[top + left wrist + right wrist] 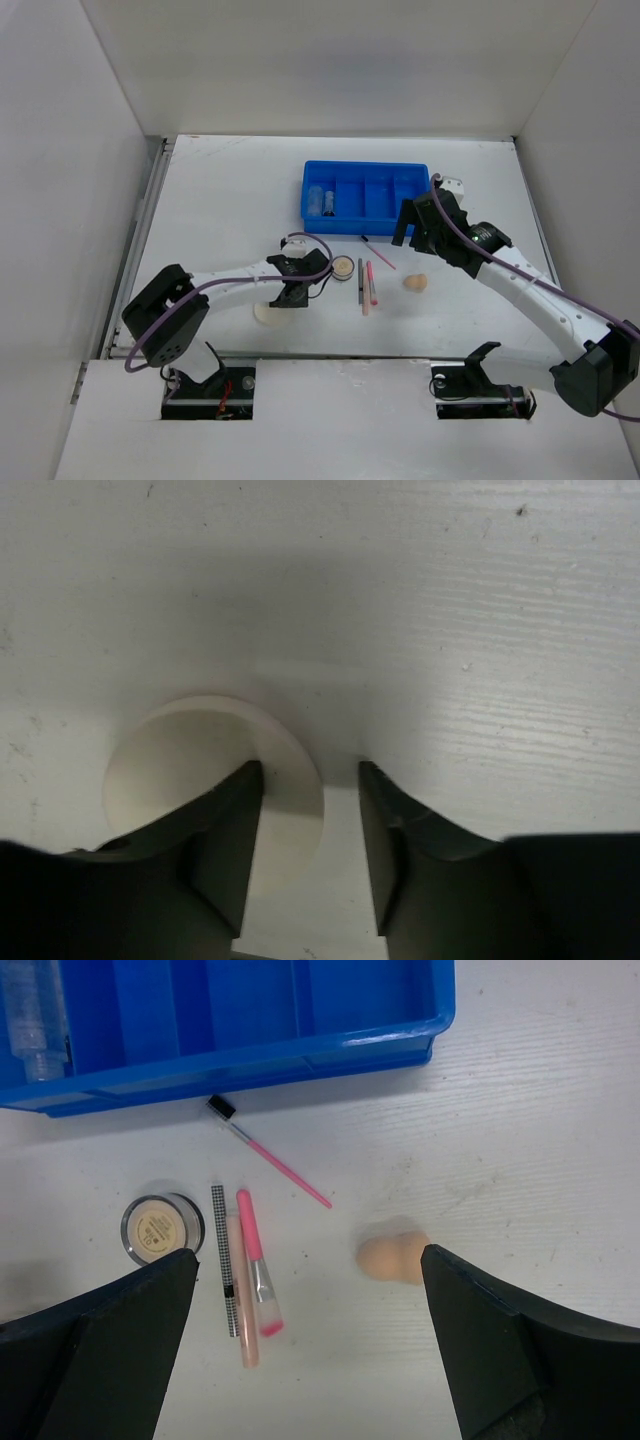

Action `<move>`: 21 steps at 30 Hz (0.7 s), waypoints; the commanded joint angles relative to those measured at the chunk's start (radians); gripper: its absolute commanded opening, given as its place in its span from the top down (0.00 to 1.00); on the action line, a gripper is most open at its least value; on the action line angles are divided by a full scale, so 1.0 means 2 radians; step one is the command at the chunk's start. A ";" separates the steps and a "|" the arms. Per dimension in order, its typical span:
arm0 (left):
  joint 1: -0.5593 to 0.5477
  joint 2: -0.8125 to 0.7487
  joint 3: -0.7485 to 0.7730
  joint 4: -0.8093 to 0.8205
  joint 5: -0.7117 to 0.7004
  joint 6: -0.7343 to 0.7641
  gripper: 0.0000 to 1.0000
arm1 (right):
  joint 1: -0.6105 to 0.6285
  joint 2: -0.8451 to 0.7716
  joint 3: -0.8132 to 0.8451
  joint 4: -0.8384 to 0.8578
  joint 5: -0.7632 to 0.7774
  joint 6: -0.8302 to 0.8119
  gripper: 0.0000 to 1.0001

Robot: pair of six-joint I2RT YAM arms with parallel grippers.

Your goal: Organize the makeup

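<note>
A cream round puff [190, 770] lies flat on the table [220, 200]. My left gripper [310, 770] hangs low over it, open, with the puff's right rim between the fingers and the left finger [225, 830] covering part of it. In the top view the puff [266, 314] peeks out under that gripper [291, 296]. My right gripper [308, 1255] stands wide open above the table, holding nothing. Under it are the beige compact [160, 1228], a checkered pencil [225, 1260], a peach pencil [243, 1305], a pink brush [255, 1260] and the peach sponge [392, 1257].
The blue divided tray [365, 212] stands at the back centre with a clear tube [318, 200] in its left compartment. A thin pink wand [275, 1160] lies just in front of the tray. White walls enclose the table on three sides.
</note>
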 commanded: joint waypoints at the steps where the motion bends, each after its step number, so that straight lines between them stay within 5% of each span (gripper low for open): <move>1: -0.002 0.027 -0.010 -0.005 -0.009 -0.024 0.66 | 0.005 -0.007 0.011 0.013 -0.001 -0.005 0.00; 6: -0.007 0.006 0.017 -0.064 -0.040 -0.034 1.00 | 0.005 -0.007 0.011 0.009 0.004 -0.005 0.00; 15: -0.002 -0.078 0.201 -0.124 -0.050 0.092 1.00 | 0.005 -0.007 0.011 0.009 0.009 -0.005 0.00; 21: 0.024 0.047 0.420 -0.076 0.003 0.206 1.00 | 0.005 -0.021 0.017 -0.013 0.055 0.007 0.00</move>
